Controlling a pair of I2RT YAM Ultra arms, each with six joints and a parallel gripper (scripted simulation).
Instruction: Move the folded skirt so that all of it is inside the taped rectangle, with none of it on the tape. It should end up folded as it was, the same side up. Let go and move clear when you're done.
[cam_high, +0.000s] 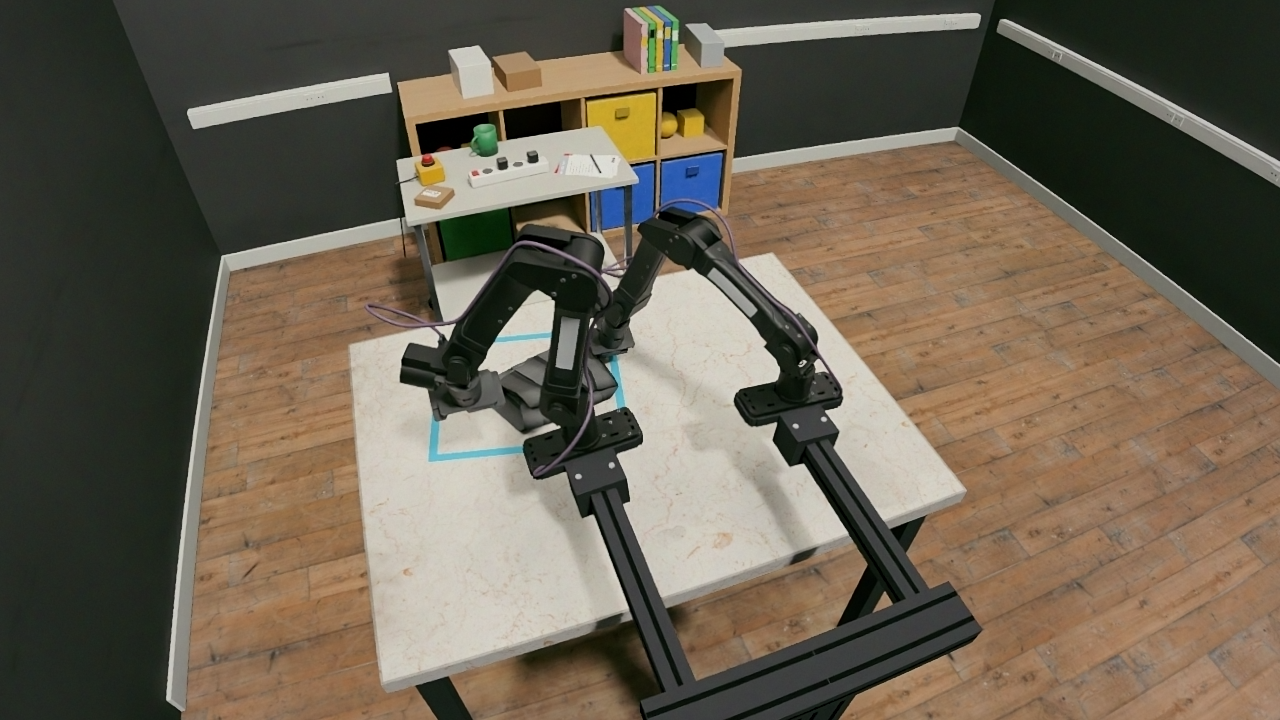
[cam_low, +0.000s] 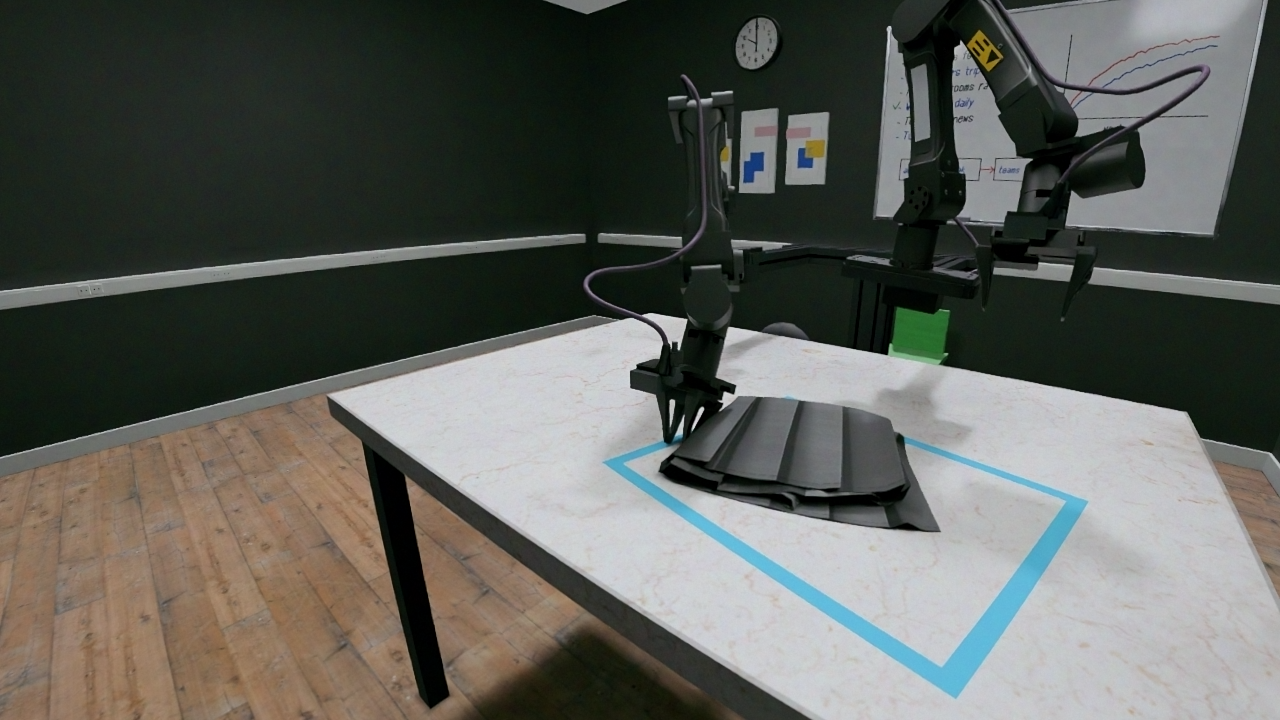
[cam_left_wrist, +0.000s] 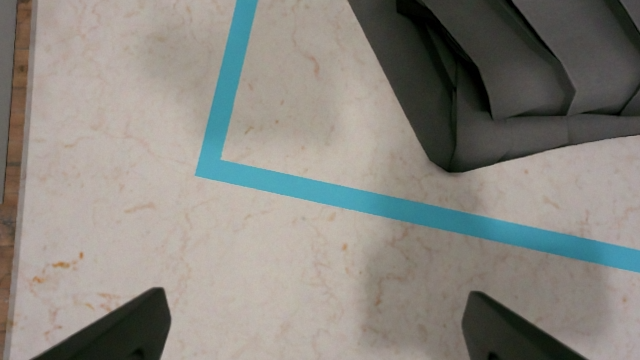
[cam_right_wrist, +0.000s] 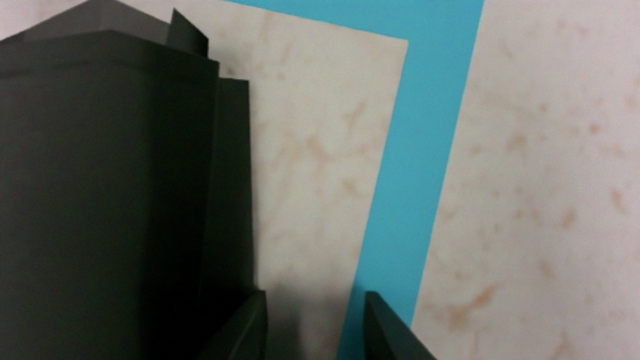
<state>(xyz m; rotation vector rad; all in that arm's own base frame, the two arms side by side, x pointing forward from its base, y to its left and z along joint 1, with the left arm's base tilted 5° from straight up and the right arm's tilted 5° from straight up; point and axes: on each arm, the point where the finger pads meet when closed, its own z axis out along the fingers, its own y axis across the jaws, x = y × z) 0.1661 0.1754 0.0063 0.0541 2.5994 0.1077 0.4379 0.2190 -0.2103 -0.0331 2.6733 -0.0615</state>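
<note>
Left gripper (cam_high: 465, 404) (cam_low: 1026, 308) (cam_left_wrist: 316, 295) is hovering wide open. Toward the surface's (cam_high: 716, 546) (cam_low: 492, 474) (cam_left_wrist: 225, 315) (cam_right_wrist: 530, 200) near-left corner, right gripper (cam_high: 613, 347) (cam_low: 677, 437) (cam_right_wrist: 315, 295), slightly parted and empty, is nudging the skirt (cam_high: 528, 394) (cam_low: 814, 447) (cam_left_wrist: 530, 75) (cam_right_wrist: 100, 175), apparently inside the tape (cam_high: 434, 438) (cam_low: 805, 595) (cam_left_wrist: 350, 197) (cam_right_wrist: 425, 150); lifting clear is seemingly coming next.
</note>
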